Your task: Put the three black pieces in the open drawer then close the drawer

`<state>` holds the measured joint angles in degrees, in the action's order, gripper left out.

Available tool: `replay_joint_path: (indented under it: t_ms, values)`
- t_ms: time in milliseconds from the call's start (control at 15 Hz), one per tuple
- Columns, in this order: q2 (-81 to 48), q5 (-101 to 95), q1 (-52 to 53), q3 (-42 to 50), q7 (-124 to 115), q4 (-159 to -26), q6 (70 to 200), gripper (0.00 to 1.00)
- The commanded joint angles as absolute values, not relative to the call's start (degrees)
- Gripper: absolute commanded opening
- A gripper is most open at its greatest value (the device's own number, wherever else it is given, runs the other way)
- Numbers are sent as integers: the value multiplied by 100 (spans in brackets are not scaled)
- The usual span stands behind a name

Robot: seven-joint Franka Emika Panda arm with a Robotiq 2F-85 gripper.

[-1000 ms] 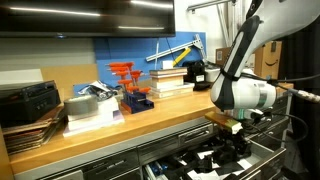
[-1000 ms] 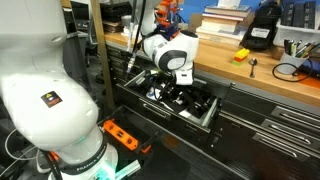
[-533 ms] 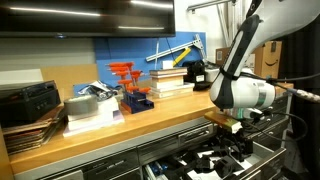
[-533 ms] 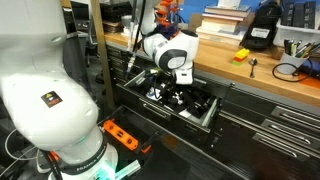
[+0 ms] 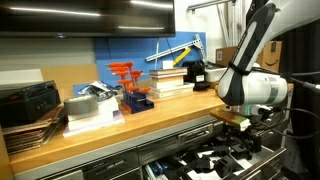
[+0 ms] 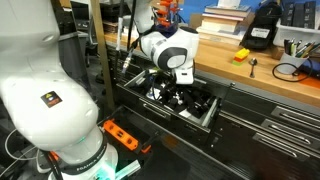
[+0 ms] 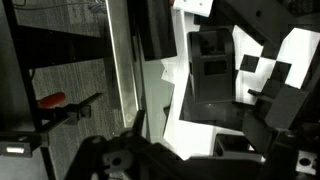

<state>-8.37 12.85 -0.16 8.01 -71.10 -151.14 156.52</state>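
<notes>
Dark black pieces lie inside the open drawer, on loose white sheets, just under the desk's front edge. The pincer hangs right above them, dipped toward the drawer. Its jaws blend into the dark shapes, but they are spread wide.

Drawer: wide, shallow, grey front, standing open; grey floor with loose white sheets exposed in both exterior views. Black pieces noted lying inside on that floor; exact count not readable among the sheets. Several chunky matte pieces recorded in wrist view.
</notes>
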Motion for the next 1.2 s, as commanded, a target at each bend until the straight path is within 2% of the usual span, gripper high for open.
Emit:
replay_joint_path:
  t_ms: [0, 467, 1133]
  values:
    - [-451, 667, -12, 1010, -7839, -15348, 15286, 100]
    - [-620, 450, -212, 952, -8295, -15092, 13930, 100]
    - [-1561, 1402, -477, 773, -6758, -14557, 13952, 100]
